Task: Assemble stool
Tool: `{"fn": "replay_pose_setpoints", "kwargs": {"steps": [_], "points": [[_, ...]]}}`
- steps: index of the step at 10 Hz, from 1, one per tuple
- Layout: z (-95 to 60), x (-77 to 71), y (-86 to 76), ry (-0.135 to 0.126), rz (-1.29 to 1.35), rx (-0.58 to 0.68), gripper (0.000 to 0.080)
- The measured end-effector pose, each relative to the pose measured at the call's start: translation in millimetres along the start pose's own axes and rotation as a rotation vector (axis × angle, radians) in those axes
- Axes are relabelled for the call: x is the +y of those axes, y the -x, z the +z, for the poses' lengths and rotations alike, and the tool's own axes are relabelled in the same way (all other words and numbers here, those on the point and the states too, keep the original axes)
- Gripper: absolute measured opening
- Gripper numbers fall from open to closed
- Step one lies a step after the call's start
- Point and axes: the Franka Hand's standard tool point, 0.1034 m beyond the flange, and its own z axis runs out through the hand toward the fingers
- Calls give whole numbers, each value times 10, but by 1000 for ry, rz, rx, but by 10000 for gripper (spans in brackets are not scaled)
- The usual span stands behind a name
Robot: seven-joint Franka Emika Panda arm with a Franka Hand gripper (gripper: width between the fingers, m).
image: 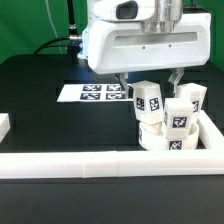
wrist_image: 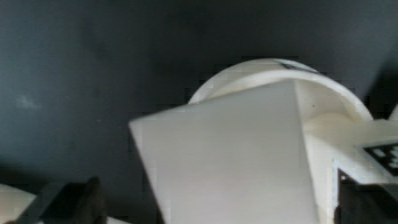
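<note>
The Franka arm hangs over the back right part of the black desk [image: 40, 100] as seen in the exterior view, its large white wrist housing filling the upper middle of that picture. The gripper [image: 150, 82] points downward, with one dark finger [image: 122, 85] on the exterior view's left and the other on its right. Between the fingers stands a white leg [image: 149, 101] of the stool, upright and slightly tilted, with a black-and-white square tag facing the camera. The fingers flank the upper part of this leg; they are open and not pressing on it. Below this leg lies the round seat [image: 160, 135], a thick white disc resting on the desk and carrying a tag on its rim. A second leg [image: 179, 115] stands on the seat just beside the first, and a third leg [image: 193, 98] stands close behind it toward the exterior view's right. The group sits in the corner formed by the long white rail [image: 90, 162], which runs along the front of the desk and turns back at the exterior view's right. The marker board [image: 92, 94] lies flat on the desk to the exterior view's left of the stool parts. In the wrist view a blocky white leg [wrist_image: 231, 160] fills the picture, with the rounded seat [wrist_image: 285, 80] behind it against the dark desk.
</note>
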Motion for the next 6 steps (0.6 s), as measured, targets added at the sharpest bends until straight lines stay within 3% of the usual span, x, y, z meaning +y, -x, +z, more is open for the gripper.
{"fn": "replay_pose_setpoints", "kwargs": {"steps": [2,3,4,5,6], "points": [[21,-28,14,1,5,2,649],[20,-23,14,1,6,2,520],[19,-22,12,1,6,3,520],[17,-23,8,1,6,4,381],[18,-20,9,1,11,4,338]]}}
